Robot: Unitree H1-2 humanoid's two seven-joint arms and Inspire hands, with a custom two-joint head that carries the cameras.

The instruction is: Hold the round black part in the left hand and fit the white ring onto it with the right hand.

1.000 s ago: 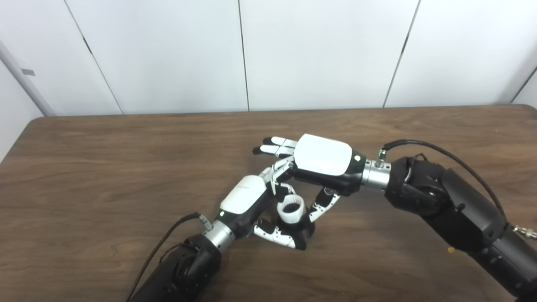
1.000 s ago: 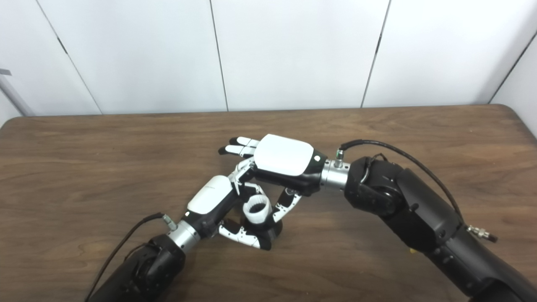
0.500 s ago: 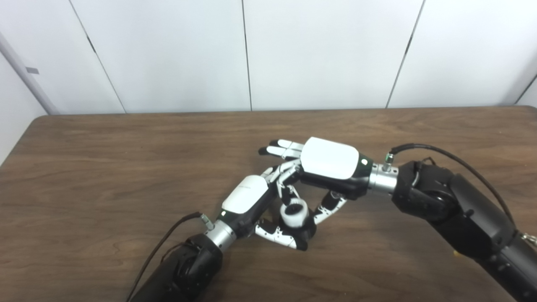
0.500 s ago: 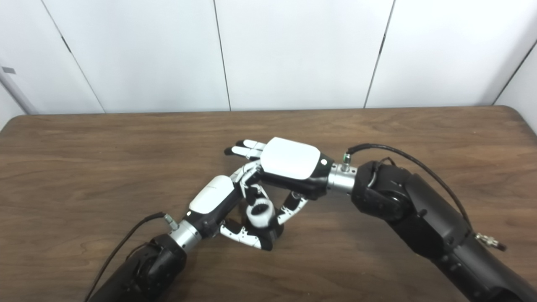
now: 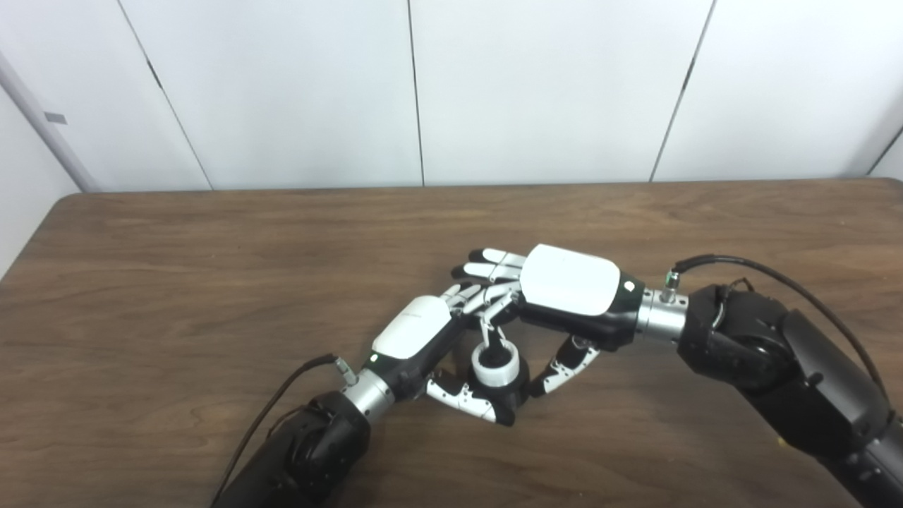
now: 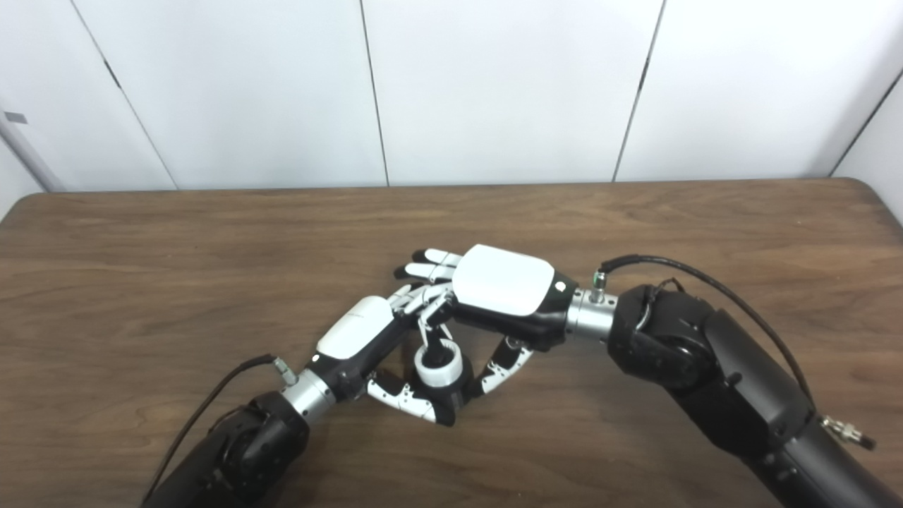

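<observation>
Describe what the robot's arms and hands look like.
Both arms are bulky matte black with a silver metal wrist collar. A thin black cable loops from each wrist connector. The left hand and right hand have glossy white back plates, black palms, white fingers with black tips, and a small green light near each wrist.

- The worktop [image 5: 176, 282] looks like dark brown wood or wood-look laminate, streaky grain, smooth with a dull sheen.
- The white ring [image 5: 495, 365] appears to be smooth plastic, faintly glossy.
- The round black part [image 5: 513, 395] is matt black; its material cannot be told.
- The left hand [image 5: 423, 337] and right hand [image 5: 564, 289] have glossy white shells that look like hard plastic, over black parts.
- Both wrists carry bare, brushed-looking metal collars [image 5: 656, 321].
- The forearms [image 5: 790, 367] are covered in matt black casing.
- The wall panels [image 5: 550, 85] behind are smooth, matt white.
</observation>
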